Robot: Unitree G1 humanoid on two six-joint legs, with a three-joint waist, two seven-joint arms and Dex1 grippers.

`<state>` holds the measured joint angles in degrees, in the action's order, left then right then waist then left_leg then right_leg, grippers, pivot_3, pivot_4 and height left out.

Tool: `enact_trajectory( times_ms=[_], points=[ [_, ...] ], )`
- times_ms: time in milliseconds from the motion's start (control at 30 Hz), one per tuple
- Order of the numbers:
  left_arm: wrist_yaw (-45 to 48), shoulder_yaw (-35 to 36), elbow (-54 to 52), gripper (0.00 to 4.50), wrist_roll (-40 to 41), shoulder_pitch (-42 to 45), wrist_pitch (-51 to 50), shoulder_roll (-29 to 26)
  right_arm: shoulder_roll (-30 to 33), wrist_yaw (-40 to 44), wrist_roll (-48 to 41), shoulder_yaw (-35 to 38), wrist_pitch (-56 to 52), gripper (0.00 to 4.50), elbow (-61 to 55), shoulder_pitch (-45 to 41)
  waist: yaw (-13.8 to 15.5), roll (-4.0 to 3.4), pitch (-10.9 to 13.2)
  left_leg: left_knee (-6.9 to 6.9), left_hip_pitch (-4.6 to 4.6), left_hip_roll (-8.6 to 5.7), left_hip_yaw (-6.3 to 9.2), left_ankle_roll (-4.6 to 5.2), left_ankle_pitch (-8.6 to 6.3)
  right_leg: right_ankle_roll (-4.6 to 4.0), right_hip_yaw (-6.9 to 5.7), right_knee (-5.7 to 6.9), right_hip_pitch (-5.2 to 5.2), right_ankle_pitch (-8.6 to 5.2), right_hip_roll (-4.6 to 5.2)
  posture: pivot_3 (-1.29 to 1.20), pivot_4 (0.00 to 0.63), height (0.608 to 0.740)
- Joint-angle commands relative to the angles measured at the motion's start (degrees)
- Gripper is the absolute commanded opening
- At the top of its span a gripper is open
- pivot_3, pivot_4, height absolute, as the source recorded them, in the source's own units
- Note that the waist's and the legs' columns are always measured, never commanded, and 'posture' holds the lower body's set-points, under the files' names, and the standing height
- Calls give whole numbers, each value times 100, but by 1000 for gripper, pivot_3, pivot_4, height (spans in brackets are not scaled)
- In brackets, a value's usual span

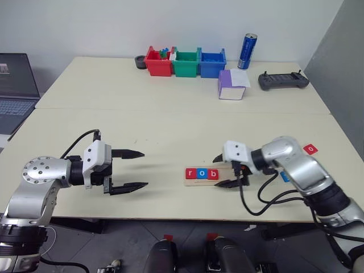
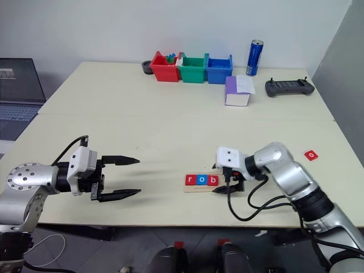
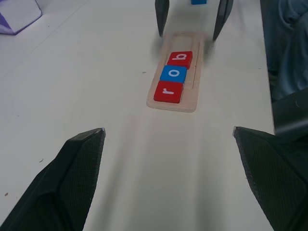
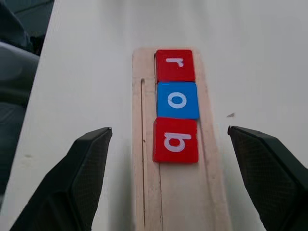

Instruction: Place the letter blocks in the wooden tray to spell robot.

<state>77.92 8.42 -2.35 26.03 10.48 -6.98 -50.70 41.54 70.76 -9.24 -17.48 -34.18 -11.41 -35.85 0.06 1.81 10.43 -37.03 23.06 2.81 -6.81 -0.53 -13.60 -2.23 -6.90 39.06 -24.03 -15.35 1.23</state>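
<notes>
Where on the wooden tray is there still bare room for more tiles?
The wooden tray is bare from the red b tile to its end below the open right pincer. The other end is crowded: r tile, blue o tile, b touching.

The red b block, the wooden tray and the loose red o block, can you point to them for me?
red b block [image 4: 175,140], right wrist view, on the middle of its face.
wooden tray [image 4: 190,197], right wrist view, on its bare wood past the b.
loose red o block [image 2: 310,154], right eye view, on its middle.
</notes>
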Motion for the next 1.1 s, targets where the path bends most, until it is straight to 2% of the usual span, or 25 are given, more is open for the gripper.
enact_trajectory(
  times_ms=[33, 133, 267, 300, 400, 700, 1100],
  points=[
    [55, 138, 38, 4500, 46, 160, 103, -101, 261, -419, -426, 1010, -623, 4178, -433, 293, 6, 2, -1, 0, 0, 0, 1, 0, 0, 0, 0, -1, 0, 0, 0, 0, 150, 740],
    [86, 52, 155, 4500, 10, 301, 117, -71, 230, -709, -704, 1316, -939, 4178, -892, 768, 16, 2, -1, 2, 0, 0, 2, 0, 0, 0, -1, -3, 2, 0, 0, 0, 150, 740],
    [134, -57, 257, 4500, -24, 463, 138, -31, 6, -936, -808, 935, -1032, 4178, -1319, 1089, -29, 2, -1, 5, 0, 1, 3, 0, 0, 0, 0, -1, -2, -1, -3, 0, 150, 740],
    [141, -69, 264, 4500, -28, 479, 140, -24, -119, -1038, -760, 790, -1006, 4015, -1274, 1093, -39, 2, -1, 6, -2, 2, 3, 0, 0, 1, 1, 1, -2, 0, -5, 0, 150, 740],
    [152, -89, 265, 4500, -26, 500, 143, -17, -358, -1257, -633, 478, -891, 3293, -1038, 1091, -28, 2, -1, 5, -4, 2, 6, 0, 0, 2, 1, 3, -1, 0, -7, 0, 150, 740],
    [161, -29, 111, 4500, -7, 273, 191, -74, -430, -1028, -708, 230, -282, 116, -393, 1178, -3, 2, -1, 3, 4, -3, 3, 0, 0, 1, 2, -6, -1, 0, -2, 0, 150, 740],
    [162, 76, -158, 4500, 177, 27, 56, -131, -485, -762, -397, -238, 300, 52, 193, 953, -8, 3, -1, 3, 0, -1, 5, 1, 0, 1, 0, -2, -1, 0, -3, 0, 150, 740]
  ],
)
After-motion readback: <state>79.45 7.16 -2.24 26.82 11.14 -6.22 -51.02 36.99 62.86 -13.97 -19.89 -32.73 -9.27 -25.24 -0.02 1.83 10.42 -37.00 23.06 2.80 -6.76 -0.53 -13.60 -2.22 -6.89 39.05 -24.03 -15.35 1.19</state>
